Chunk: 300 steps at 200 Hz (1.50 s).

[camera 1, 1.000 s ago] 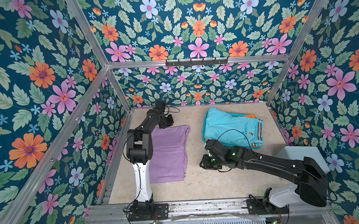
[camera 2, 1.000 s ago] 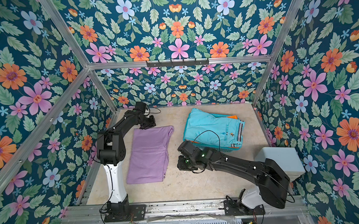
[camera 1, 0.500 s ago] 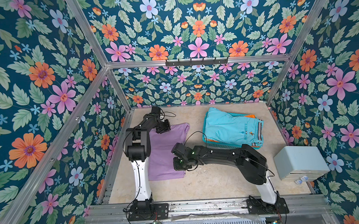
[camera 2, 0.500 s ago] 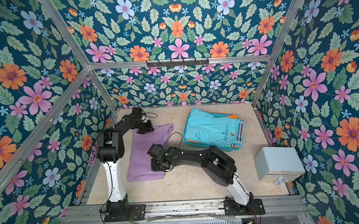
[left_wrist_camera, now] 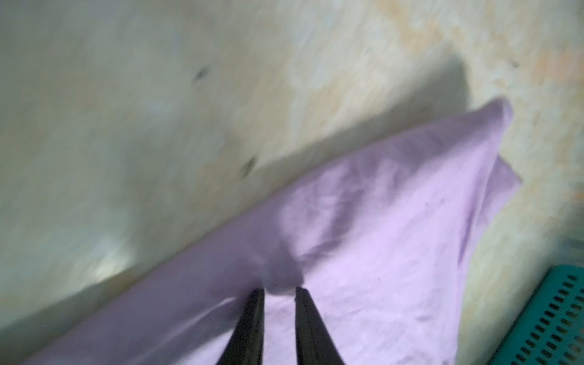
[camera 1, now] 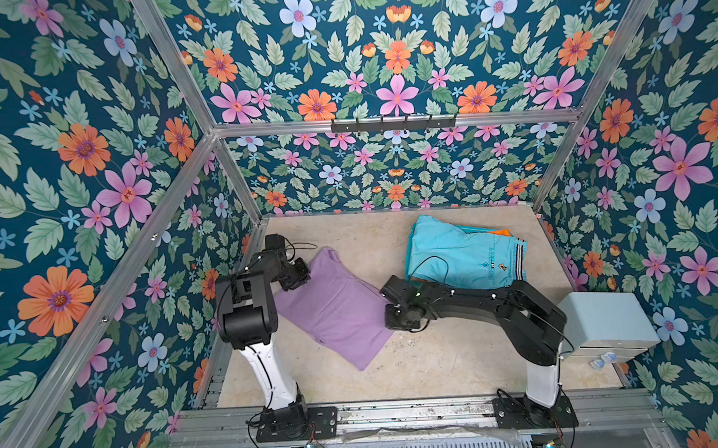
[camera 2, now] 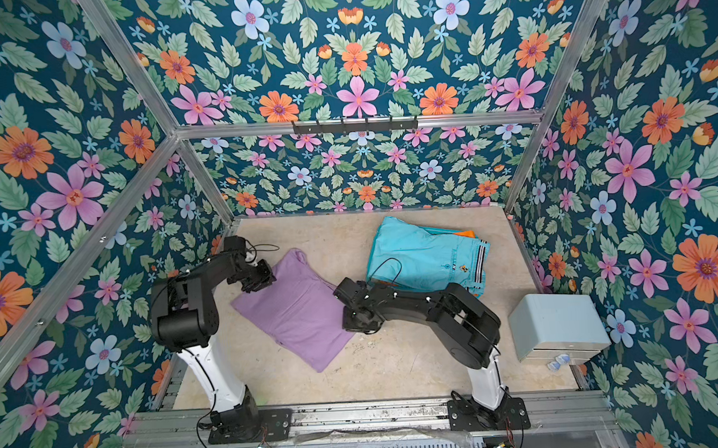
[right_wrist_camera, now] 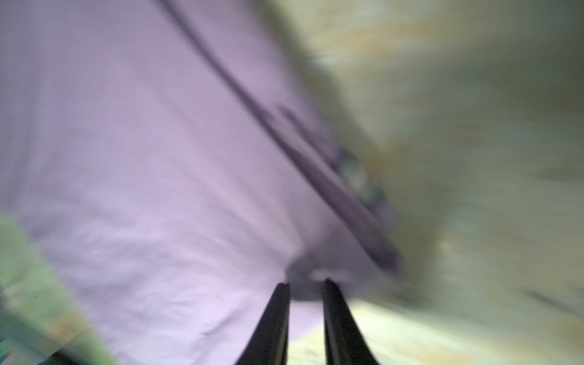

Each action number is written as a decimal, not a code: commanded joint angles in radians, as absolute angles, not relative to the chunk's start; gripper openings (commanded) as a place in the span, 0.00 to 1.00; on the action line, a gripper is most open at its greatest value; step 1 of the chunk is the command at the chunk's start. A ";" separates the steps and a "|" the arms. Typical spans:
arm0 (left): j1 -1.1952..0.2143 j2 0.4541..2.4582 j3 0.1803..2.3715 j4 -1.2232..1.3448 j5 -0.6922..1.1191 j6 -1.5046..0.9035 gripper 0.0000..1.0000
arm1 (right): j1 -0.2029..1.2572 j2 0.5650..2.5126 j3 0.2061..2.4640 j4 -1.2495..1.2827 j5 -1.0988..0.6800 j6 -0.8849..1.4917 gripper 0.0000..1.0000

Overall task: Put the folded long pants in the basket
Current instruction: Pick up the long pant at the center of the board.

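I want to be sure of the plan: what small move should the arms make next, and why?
Probably lift the lilac pants slightly, both arms together: the fingers of the left gripper are slightly open over one puckered edge, the right gripper sits at the opposite edge, and the basket stands nearby.

Black jointed arms, white lower links, looping black cables

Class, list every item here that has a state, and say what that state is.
lilac pants, folded, lying diagonally, not pinched.
turquoise pants, folded, lying over orange pants.
orange pants, mostly covered.
basket, mostly hidden under pants.
left gripper, slightly open over lilac pants.
right gripper, slightly open over lilac pants.
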<state>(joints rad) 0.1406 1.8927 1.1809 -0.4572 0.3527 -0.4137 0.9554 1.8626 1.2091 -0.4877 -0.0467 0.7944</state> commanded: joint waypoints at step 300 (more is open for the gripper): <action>0.144 1.533 1.006 -0.594 0.086 -0.289 0.63 | 0.963 1.796 1.027 -0.363 -0.141 0.938 0.00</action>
<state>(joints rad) 0.1459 1.5642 1.0084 -0.5816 0.1532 -0.3355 0.9642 1.8698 1.0920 -0.1600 -0.2161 0.9920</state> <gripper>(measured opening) 0.615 0.135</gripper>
